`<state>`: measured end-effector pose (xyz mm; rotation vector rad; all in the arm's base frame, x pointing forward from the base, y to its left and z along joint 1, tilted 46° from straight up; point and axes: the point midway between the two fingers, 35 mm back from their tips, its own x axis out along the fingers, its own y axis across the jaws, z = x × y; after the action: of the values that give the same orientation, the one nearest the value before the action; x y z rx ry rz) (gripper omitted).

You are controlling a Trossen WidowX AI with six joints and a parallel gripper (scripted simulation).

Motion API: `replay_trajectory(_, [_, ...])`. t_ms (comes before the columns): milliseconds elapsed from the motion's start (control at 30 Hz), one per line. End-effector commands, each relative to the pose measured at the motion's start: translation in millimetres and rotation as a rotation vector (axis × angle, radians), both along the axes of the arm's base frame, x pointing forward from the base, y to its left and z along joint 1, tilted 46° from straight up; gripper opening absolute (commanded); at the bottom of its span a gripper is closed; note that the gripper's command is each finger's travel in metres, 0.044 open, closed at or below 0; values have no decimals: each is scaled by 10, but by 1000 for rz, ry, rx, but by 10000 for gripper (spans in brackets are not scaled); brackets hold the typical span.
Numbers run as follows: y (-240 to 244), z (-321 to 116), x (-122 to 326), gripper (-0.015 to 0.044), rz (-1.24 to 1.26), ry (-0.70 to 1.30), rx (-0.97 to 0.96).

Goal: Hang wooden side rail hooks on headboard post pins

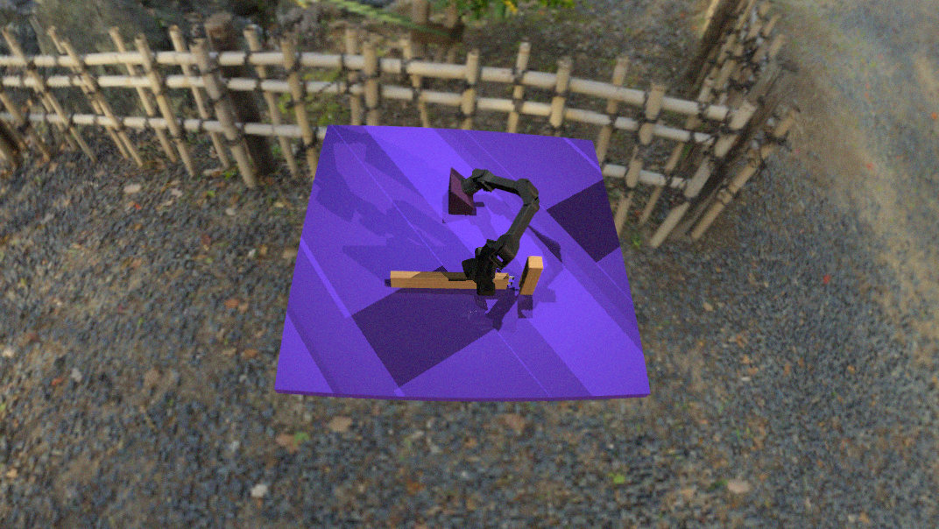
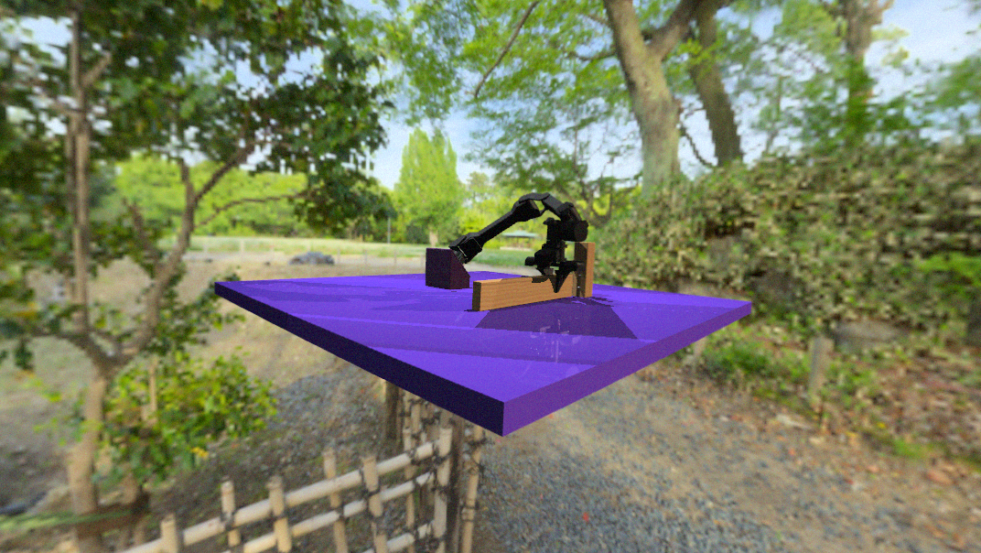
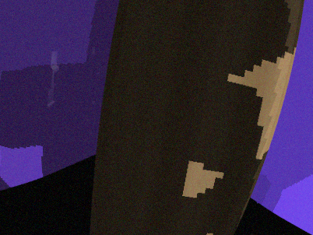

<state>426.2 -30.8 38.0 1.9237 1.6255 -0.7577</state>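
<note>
The wooden side rail point(image 1: 427, 280) point(image 2: 514, 294) point(image 3: 156, 117) stands on its long edge, its far end on the table. My gripper point(image 1: 484, 284) point(image 2: 557, 280) is shut on the rail near its hook end, with fingers on both faces. The small steel hooks point(image 1: 511, 281) stick out from that end towards the headboard post. The post point(image 1: 532, 274) point(image 2: 587, 268) stands upright just beyond. In the top view a narrow gap shows between the rail's end and the post, with the hooks in it. The slot's pins cannot be made out. The wrist view shows mostly the rail's dark, shaded top.
The purple table point(image 1: 578, 355) point(image 2: 412, 343) carries everything, with patches of shadow across it. The dark red base block point(image 1: 460, 197) point(image 2: 442, 267) stands behind the rail. The arm reaches from it over to the rail, its wrist close beside the post.
</note>
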Motion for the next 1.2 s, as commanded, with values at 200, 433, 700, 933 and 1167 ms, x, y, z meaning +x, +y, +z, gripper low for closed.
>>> replay_trajectory(200, [-72,43,12,0,-7,-14,-5])
replay_trajectory(433, [-80,51,10,0,-7,-14,-6])
replay_trajectory(700, [-89,60,8,0,-7,-14,-6])
replay_trajectory(933, [-98,69,6,0,-7,-14,-6])
replay_trajectory(1167, [-106,77,5,0,-7,-14,-6])
